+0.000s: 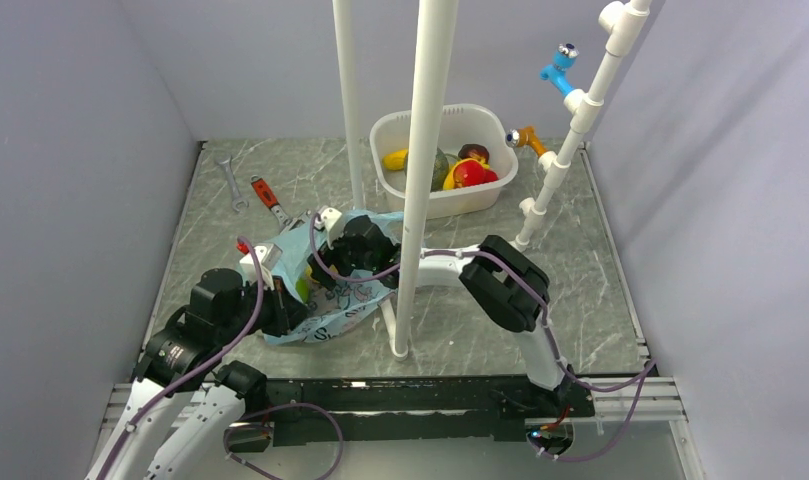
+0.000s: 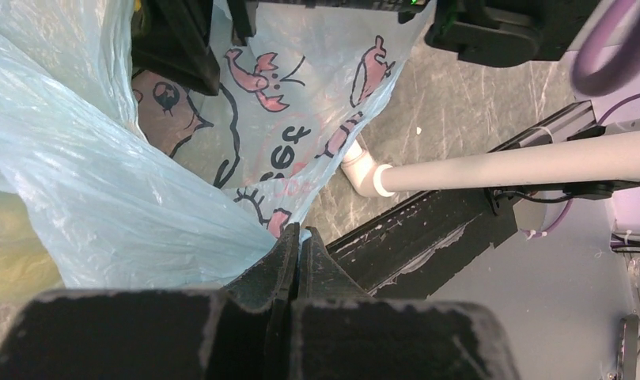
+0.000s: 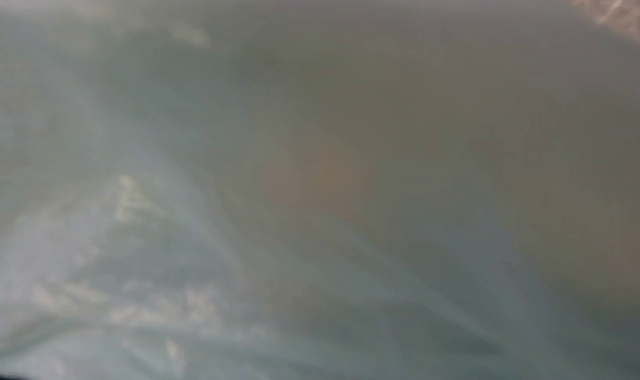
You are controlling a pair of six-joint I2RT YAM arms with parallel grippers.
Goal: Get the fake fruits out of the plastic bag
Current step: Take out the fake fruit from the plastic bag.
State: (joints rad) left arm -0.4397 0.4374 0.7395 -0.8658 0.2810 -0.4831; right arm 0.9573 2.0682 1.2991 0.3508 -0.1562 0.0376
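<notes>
Tabletop (image 1: 600,300): bag (image 2: 103,198) apparently pinched in left tool (image 2: 301,237).

— Where does the bag (image 1: 330,300) lie?
— On the table (image 1: 590,290), near-left, just left of the thick post (image 1: 417,250). The left gripper (image 2: 301,237) sits at its near edge, nipped on the film. The right arm (image 1: 500,280) comes across from the right, its end in the bag's mouth.
— And the fruits (image 1: 467,172)?
— Some in the tub (image 1: 435,205) at the back, behind the post, others still in the bag.
— Anything else?
— A spanner (image 1: 230,183) at back left, behind the bag, with another hand tool (image 1: 269,200) just right of it.
</notes>
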